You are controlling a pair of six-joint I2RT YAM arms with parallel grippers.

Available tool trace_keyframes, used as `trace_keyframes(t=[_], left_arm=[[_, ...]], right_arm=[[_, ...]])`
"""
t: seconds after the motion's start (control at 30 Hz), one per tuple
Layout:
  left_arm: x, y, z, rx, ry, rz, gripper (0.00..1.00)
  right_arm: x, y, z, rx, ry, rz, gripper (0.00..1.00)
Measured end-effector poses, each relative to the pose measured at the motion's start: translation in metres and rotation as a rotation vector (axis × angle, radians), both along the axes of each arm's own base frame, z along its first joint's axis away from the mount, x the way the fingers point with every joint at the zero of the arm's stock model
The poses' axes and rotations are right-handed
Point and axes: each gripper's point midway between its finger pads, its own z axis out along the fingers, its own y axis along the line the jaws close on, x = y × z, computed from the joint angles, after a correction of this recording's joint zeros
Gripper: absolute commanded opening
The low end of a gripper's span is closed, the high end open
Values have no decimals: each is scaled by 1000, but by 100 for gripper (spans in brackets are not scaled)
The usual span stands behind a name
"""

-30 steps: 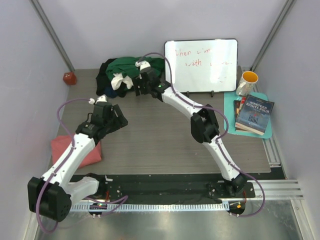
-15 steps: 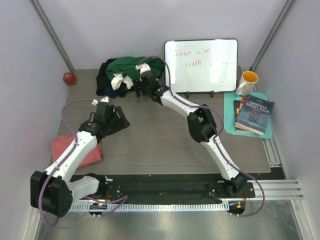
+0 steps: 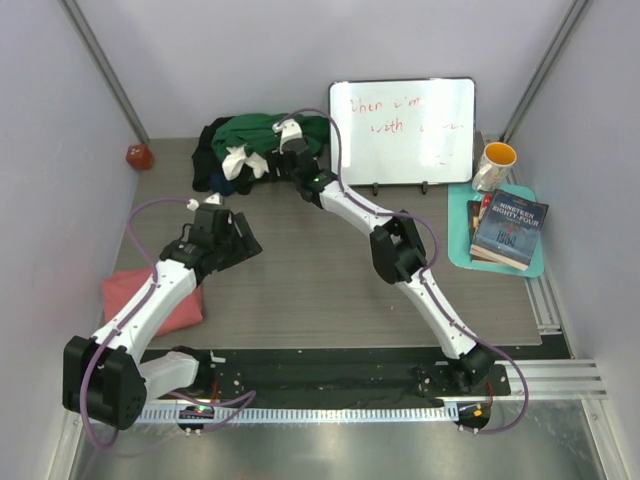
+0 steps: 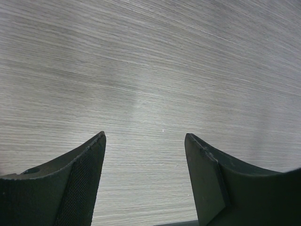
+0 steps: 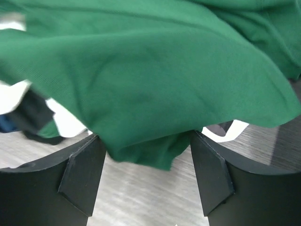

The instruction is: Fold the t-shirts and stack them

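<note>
T-shirts (image 3: 255,135) on grey wood-grain table (image 3: 300,280), pale lilac walls (image 3: 220,50)

black tee (image 3: 203,155) mostly buried under the green tee (image 3: 250,130), white tee (image 3: 240,160) just peeking out, whiteboard (image 3: 420,150) scribble too faint to read

Pale lilac walls (image 3: 220,60) close in a grey wood-grain table (image 3: 320,275), evenly lit, with a metal rail (image 3: 330,412) along its near edge.

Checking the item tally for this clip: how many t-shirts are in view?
4. The salmon pink t-shirt lies at the near left of the table. The dark green t-shirt, white t-shirt and black t-shirt are heaped at the far edge; more may be hidden there.
</note>
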Motion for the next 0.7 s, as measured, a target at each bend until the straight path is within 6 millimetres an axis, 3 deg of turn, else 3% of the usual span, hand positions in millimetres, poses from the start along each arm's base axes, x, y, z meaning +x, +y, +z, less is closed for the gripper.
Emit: trace_keyframes(t=[0.07, 0.1, 0.13, 0.17, 0.2, 0.4, 0.53, 0.63, 0.7], left_arm=[[0, -1, 0, -3, 0, -2, 68], [0, -1, 0, -3, 0, -3, 68], [0, -1, 0, -4, 1, -4, 69], [0, -1, 0, -5, 1, -4, 68], [0, -1, 0, -5, 2, -5, 68], [-1, -2, -1, -7, 5, -7, 68], [0, -4, -4, -13, 10, -13, 68], [1, -5, -8, -19, 20, -12, 68], [1, -6, -10, -24, 28, -11, 68]], right_arm=[[5, -4, -10, 1, 5, -10, 64], [8, -6, -15, 2, 8, -16, 54], [10, -8, -21, 3, 13, -21, 23], [10, -9, -24, 0, 14, -23, 9], [12, -12, -28, 1, 14, -29, 4], [15, -21, -43, 14, 5, -66, 1], [-8, -34, -72, -12, 65, -62, 1], [-29, -38, -70, -20, 87, -45, 1], [-41, -40, -58, -16, 84, -34, 1]])
